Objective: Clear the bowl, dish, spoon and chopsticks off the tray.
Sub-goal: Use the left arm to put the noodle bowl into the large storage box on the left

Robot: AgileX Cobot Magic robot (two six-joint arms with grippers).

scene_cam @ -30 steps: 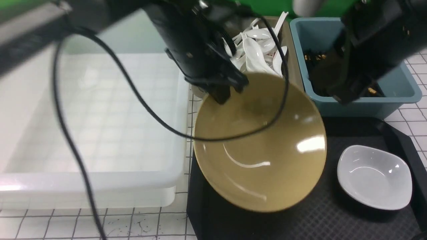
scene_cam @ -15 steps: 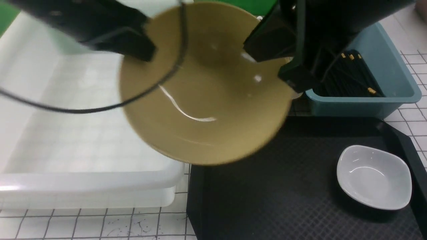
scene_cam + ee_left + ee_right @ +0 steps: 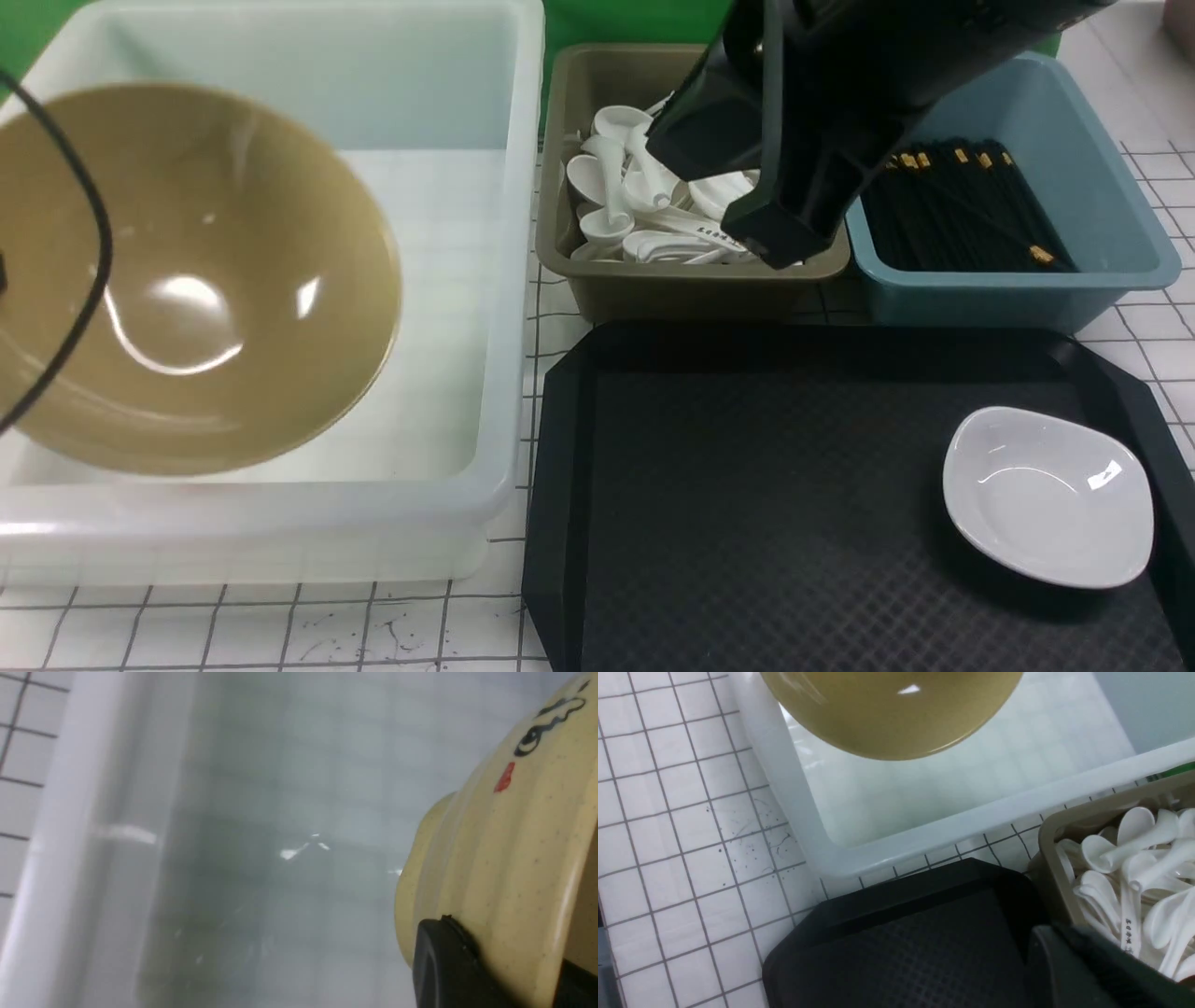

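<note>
The mustard-yellow bowl point(image 3: 187, 280) hangs tilted over the white tub point(image 3: 509, 280), its open side facing the front camera. My left gripper point(image 3: 514, 970) is shut on the bowl's rim, with a black finger point(image 3: 444, 961) pressed against its outer wall. The small white dish point(image 3: 1046, 495) sits at the right end of the black tray point(image 3: 747, 485). My right gripper point(image 3: 780, 238) is shut and empty above the olive bin. No spoon or chopsticks lie on the tray; I cannot tell the task's own from those in the bins.
The olive bin point(image 3: 569, 243) behind the tray holds several white spoons point(image 3: 635, 196). Beside it, the blue bin point(image 3: 1111, 271) holds several black chopsticks point(image 3: 962, 215). The tub's floor under the bowl is bare. White gridded tabletop point(image 3: 280, 625) lies in front.
The left arm has carried the bowl leftward, from above the tray's far left corner to over the white tub. The right arm has swung from the blue bin to above the spoon bin.
</note>
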